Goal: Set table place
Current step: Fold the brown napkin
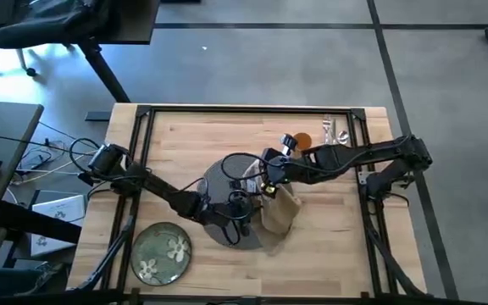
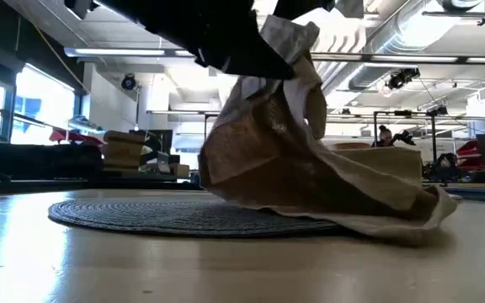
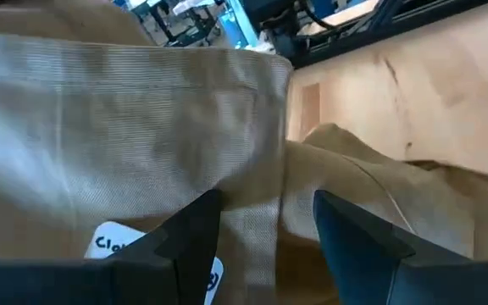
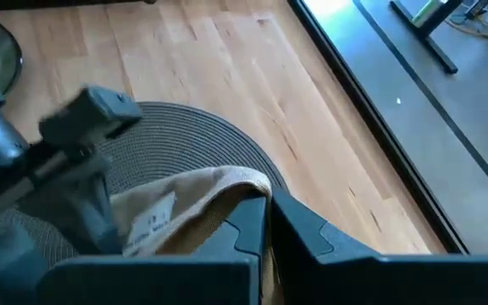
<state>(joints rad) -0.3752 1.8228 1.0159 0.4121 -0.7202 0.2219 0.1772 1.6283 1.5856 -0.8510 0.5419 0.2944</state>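
Currently right gripper (image 4: 265, 241) clamped on napkin (image 1: 280, 212) over placemat (image 1: 219, 182), left gripper (image 3: 265, 224) spread wide beside it — risk: cloth snagging, dragging placemat across table (image 1: 329, 246).

Two dark arms, left arm (image 1: 155, 191) and right arm (image 1: 358, 157), are showing black jointed links, looping black cables, blocky wrist housings, tapering dark fingers (image 3: 358, 241).
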